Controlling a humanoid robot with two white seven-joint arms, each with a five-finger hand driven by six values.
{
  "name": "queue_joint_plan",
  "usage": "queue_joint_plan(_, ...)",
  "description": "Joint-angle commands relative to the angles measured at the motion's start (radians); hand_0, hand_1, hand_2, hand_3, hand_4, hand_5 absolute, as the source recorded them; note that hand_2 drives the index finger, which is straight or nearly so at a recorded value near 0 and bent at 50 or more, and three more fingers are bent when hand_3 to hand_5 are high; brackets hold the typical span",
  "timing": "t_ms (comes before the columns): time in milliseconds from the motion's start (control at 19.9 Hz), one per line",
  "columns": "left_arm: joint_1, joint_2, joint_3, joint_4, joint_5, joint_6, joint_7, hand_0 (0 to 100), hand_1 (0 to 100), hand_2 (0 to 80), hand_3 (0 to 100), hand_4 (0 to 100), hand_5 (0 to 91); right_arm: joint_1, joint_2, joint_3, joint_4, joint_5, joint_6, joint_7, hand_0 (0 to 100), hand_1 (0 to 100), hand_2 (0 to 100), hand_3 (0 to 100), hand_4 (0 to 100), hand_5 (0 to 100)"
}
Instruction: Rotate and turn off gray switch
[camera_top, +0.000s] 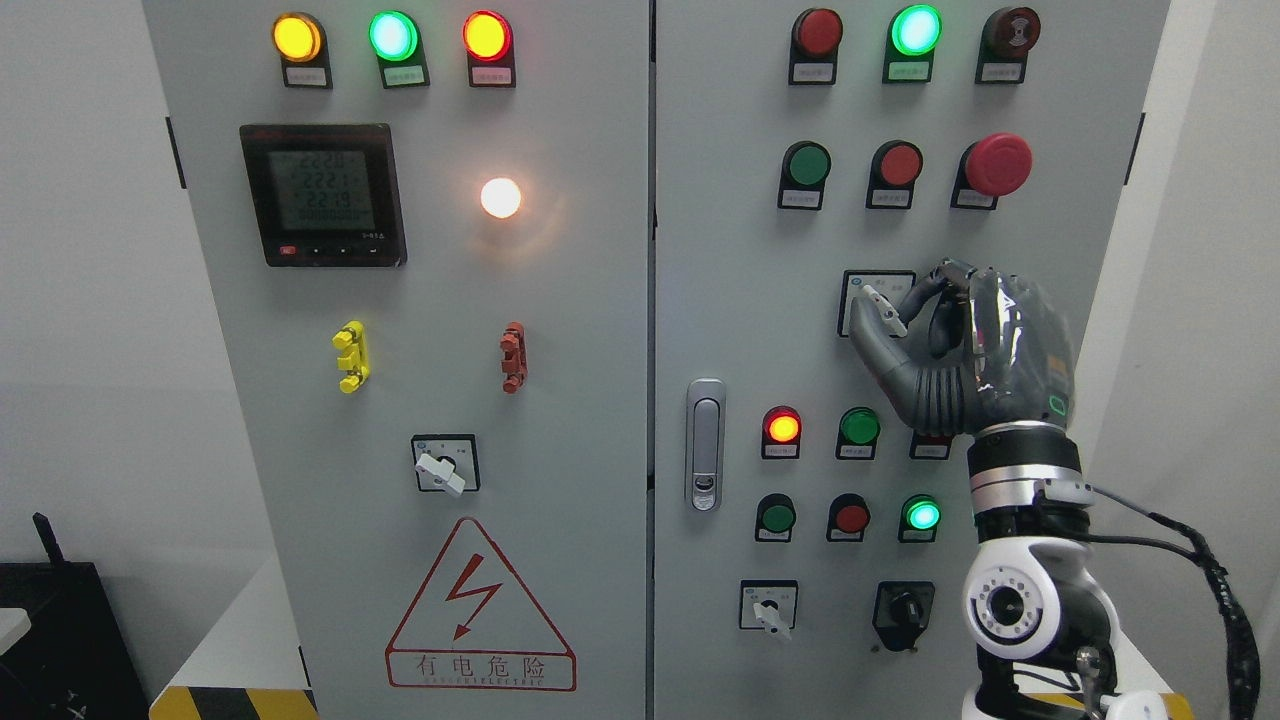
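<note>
Switch: the gray switch (884, 308) sits right of centre on the cabinet's right door (720, 300).
Right hand (905, 305): thumb and forefinger pinch its lever, wrist upright for twisting.
Left hand: unseen.

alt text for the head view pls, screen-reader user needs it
The robot's right hand pinches the gray switch on the right door of a gray electrical cabinet, thumb and fingers closed on its white handle. Around it are red and green buttons and lamps; the left door has a digital meter and a warning triangle.
</note>
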Motion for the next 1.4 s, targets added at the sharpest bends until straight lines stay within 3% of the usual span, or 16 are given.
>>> queue_joint_plan(0,-0.009,0.000,0.008,-0.026,0.020,0.001,0.000,12,39,0.0,0,0,0.0,-0.001,0.001,0.009,0.001,0.000,0.000,-0.001,47,41,67,100,93,100)
queue_joint_plan(1354,-0.009,0.000,0.008,-0.026,0.020,0.001,0.000,12,39,0.0,0,0,0.0,-0.002,0.001,0.015,0.005,0.000,0.000,0.000,52,40,69,100,93,100)
